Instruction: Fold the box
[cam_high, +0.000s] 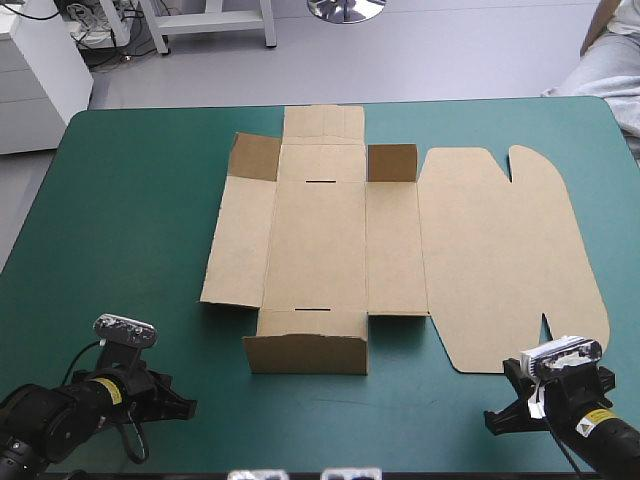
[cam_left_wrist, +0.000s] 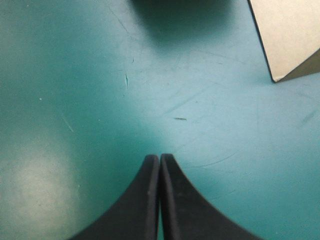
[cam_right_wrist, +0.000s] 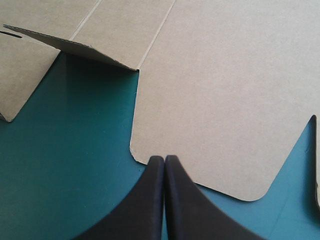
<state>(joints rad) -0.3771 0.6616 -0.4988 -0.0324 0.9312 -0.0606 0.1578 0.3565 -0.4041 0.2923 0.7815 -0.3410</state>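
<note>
On the teal-green cover (cam_high: 130, 210) the brown box (cam_high: 330, 240) lies mostly flat, its lid (cam_high: 510, 250) just ahead of the right gripper (cam_right_wrist: 164, 159); the left gripper (cam_left_wrist: 159, 157) sits farther off, both pinched together.

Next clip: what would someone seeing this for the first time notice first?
The brown box lies mostly flat as a cut sheet in the middle of the teal-green table, with its near flap standing up. The left gripper and right gripper are shut near the table's near corners. The right one points at the edge of the sheet's wide rounded panel, the left at bare cover.
</note>
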